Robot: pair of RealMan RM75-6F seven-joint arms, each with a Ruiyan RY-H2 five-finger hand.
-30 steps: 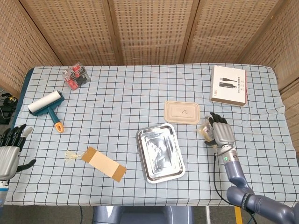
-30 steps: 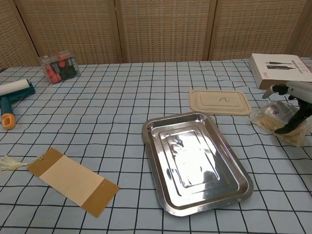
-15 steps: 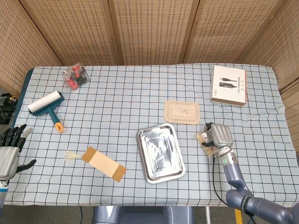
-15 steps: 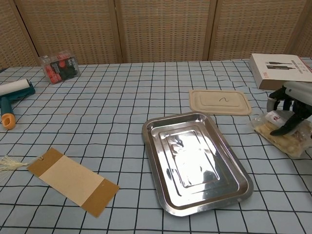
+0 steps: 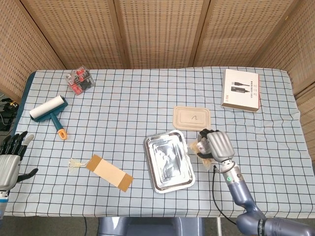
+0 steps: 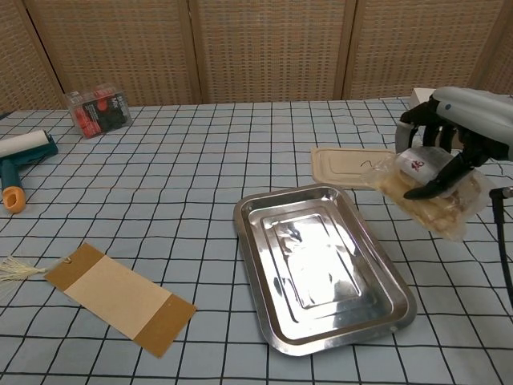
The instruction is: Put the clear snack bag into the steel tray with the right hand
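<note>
Lifted off the checked cloth since a second ago, the crinkled clear plastic snack bag (image 6: 429, 191) of pale yellow pieces now hangs in the air, carried leftward to just beside the right rim of the shiny rectangular steel tray (image 6: 264, 298). The right hand (image 6: 449, 136), grey-shelled with dark fingers (image 6: 430, 186), grips the bag from above. The tray lies on the blue-and-white gridded surface (image 6: 200, 168), below a flat beige moulded-pulp lid (image 6: 341, 167). The left hand (image 5: 11, 156) has stayed at the near left edge, fingers spread, holding nothing.
</note>
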